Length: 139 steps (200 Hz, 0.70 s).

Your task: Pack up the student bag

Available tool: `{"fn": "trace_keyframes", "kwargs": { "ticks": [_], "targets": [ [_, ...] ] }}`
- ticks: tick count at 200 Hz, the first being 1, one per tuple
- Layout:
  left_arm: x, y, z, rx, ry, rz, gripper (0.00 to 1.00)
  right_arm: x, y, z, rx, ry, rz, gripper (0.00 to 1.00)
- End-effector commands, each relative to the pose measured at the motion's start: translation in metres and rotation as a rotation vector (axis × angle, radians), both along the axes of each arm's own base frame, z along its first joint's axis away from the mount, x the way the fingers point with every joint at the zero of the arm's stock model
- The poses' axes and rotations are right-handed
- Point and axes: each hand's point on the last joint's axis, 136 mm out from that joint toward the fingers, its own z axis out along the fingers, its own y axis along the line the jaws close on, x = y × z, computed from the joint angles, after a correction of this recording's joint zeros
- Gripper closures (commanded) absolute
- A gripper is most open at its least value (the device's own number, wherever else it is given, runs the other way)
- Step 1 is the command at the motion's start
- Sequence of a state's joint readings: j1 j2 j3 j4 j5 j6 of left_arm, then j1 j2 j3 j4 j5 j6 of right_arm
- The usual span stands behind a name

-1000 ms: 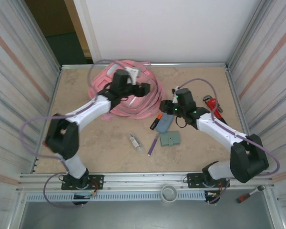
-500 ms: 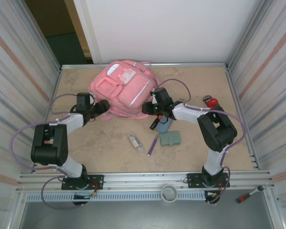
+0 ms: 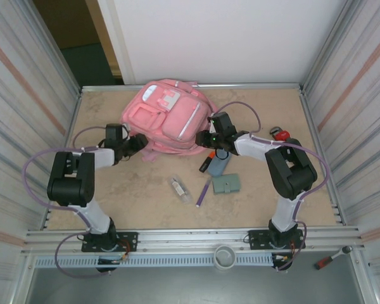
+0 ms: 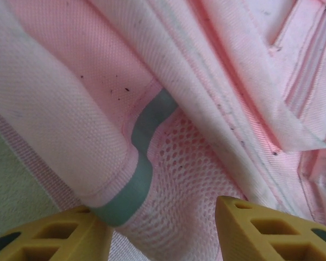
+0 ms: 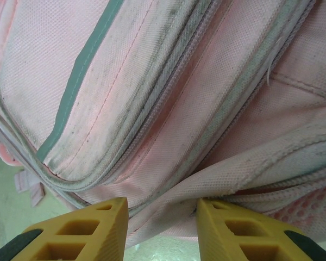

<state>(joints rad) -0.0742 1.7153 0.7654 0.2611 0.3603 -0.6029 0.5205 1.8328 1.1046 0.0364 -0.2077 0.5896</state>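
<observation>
1. As I read the overhead view, the student bag lies front-up at the far middle of the surface. It is bulging pink woven fabric with pale patches and zip-edged pockets.
2. Left jaws: at the bag's near-left edge. The blocky yellow fingers stand part-way apart, with pink mesh and a grey-green trim band between them. I cannot tell whether they pinch.
3. Right jaws: at the bag's near-right edge. The yellow fingers are set fairly close, with a fold of coarse weave between them. I cannot tell the grip here either.
4. Surface: beige, stone-mottled.
5. Loose items, nearer than the bag: soft grey-blue pouch, flat grey-green case, slim purple pen, small clear bottle.
</observation>
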Motion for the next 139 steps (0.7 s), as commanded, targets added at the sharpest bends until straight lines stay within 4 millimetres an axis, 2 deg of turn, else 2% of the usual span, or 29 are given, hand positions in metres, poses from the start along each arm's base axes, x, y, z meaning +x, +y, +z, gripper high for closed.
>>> {"fn": "trace_keyframes", "kwargs": {
  "ticks": [1,32,49,60,80,97,112,139],
  "targets": [
    [0.006,-0.02,0.003,-0.034,-0.021,-0.047,0.51,0.009,-0.004,0.004,-0.017,-0.024,0.002,0.63],
    [0.008,-0.032,-0.008,-0.035,-0.011,-0.055,0.59,0.008,-0.005,0.006,-0.018,-0.029,0.008,0.63],
    [0.01,-0.035,-0.01,-0.056,-0.018,-0.053,0.73,0.006,-0.004,0.008,-0.022,-0.037,0.035,0.62],
    [0.009,-0.037,-0.004,-0.076,-0.032,-0.056,0.82,0.006,-0.005,0.017,-0.032,-0.059,0.061,0.6],
    [0.005,-0.043,0.023,-0.136,-0.079,-0.071,0.96,0.004,-0.01,0.048,-0.075,-0.147,0.114,0.57],
    [0.0,-0.052,0.052,-0.207,-0.116,-0.083,1.0,-0.008,-0.005,0.077,-0.084,-0.244,0.19,0.55],
    [-0.005,-0.062,0.075,-0.264,-0.139,-0.094,1.0,-0.028,0.009,0.091,-0.071,-0.303,0.266,0.54],
    [-0.01,-0.078,0.107,-0.337,-0.162,-0.108,1.0,-0.068,0.048,0.084,-0.046,-0.359,0.398,0.54]
  ]
}}
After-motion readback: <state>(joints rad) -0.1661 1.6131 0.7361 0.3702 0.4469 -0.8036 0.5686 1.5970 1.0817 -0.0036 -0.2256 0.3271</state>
